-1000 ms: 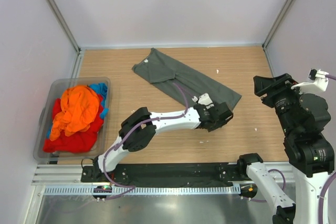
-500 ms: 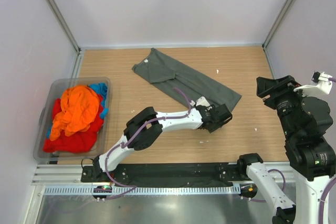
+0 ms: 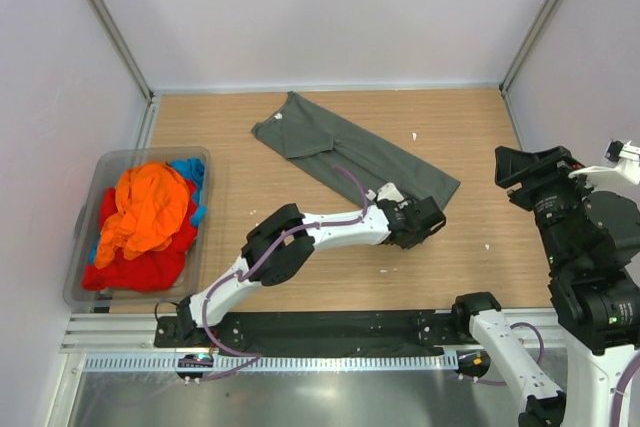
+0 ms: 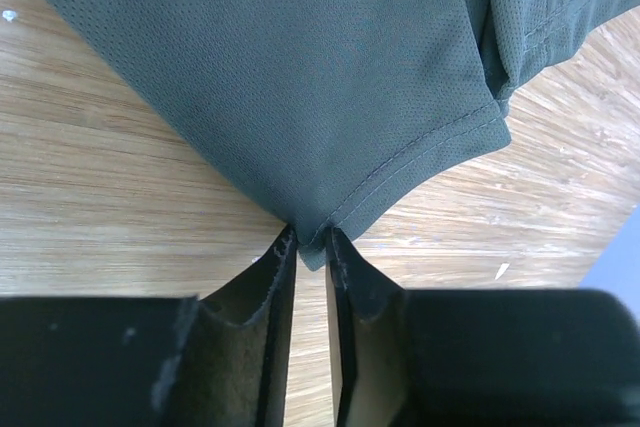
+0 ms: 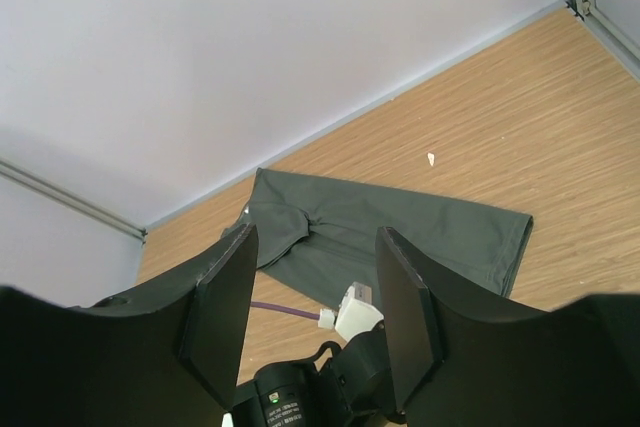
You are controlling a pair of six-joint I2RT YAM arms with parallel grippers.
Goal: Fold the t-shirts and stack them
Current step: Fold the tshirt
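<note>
A dark grey-green t-shirt (image 3: pixel 330 142) lies folded into a long strip, slanting across the middle of the wooden table. My left gripper (image 3: pixel 432 219) is low at its near right corner. In the left wrist view the fingers have narrowed onto that hemmed corner (image 4: pixel 312 247), and the cloth (image 4: pixel 320 77) is pinched between their tips. My right gripper (image 3: pixel 508 163) hangs raised at the right, open, with nothing between its fingers (image 5: pixel 315 234); it looks down on the same shirt (image 5: pixel 400 222). Orange (image 3: pixel 145 207), red (image 3: pixel 140 269) and blue (image 3: pixel 190 172) t-shirts lie crumpled in a bin.
The translucent grey plastic bin (image 3: pixel 120 155) stands at the table's left edge. Small white scraps (image 3: pixel 414 135) lie on the wood right of the shirt. Pale walls enclose the table at the back and sides.
The left gripper's fingers have closed from wide apart down onto the shirt's corner. The right arm has drifted slightly to the right.
</note>
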